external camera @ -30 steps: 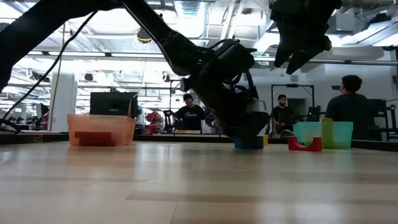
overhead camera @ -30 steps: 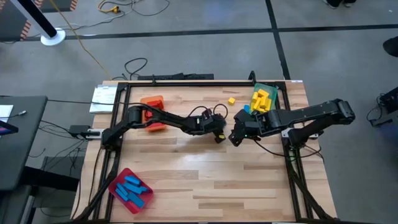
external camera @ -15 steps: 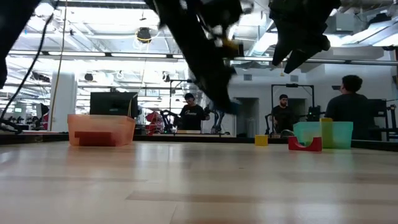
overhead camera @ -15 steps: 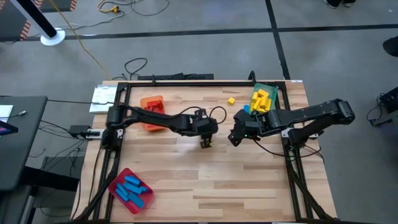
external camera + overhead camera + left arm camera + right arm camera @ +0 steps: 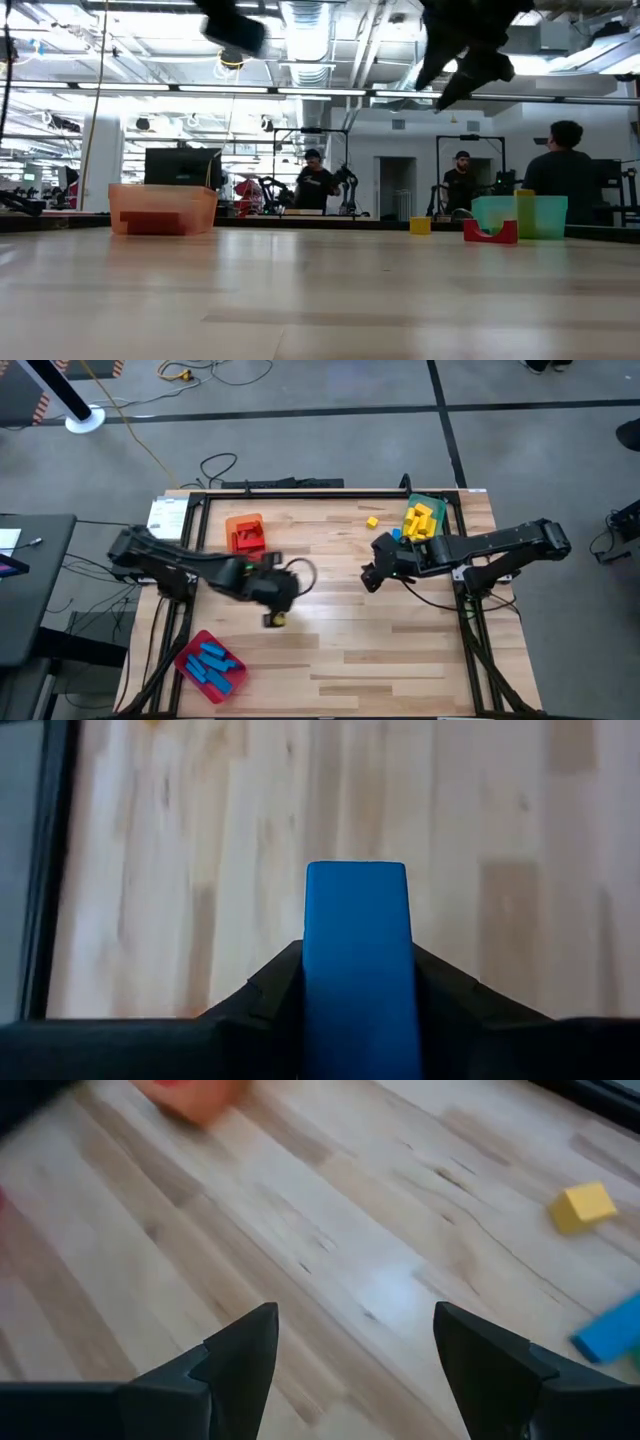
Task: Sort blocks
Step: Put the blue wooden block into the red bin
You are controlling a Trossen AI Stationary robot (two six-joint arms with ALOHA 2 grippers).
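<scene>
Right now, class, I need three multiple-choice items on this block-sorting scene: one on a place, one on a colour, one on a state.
1. Where is the red tray of blue blocks?
A near left corner
B far right corner
C table centre

2. What colour is the block in the left gripper?
A yellow
B red
C blue

3. How is the right gripper?
A shut on a block
B open, empty
C out of view

Answers: 1 A, seen from above; 2 C, left wrist view shows it; 3 B, bare wood between its fingers.

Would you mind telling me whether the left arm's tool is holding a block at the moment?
Yes. The left tool is shut on a blue rectangular block, which stands up between its two dark fingers above the wooden table.
</scene>
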